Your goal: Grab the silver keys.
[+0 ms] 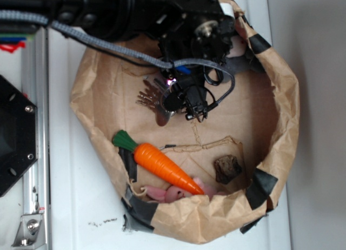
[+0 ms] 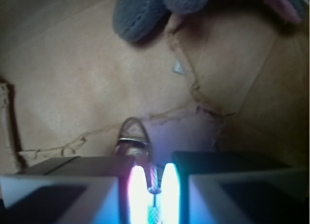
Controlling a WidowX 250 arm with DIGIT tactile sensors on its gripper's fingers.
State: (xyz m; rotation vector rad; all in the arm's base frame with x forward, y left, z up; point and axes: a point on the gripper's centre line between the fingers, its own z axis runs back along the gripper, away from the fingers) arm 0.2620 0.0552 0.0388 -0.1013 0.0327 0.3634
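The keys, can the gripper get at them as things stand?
Probably yes. The gripper sits right over the keys, and the wrist view shows a key ring between its fingers, nothing in between.

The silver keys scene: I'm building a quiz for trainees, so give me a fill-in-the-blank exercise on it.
1. The silver keys lie inside a brown ____ bag.
2. The toy carrot is ____ with a green top.
3. The end effector hangs over the ____.
4. The bag's torn rim is patched with ____ tape.

Missing words: paper; orange; keys; black
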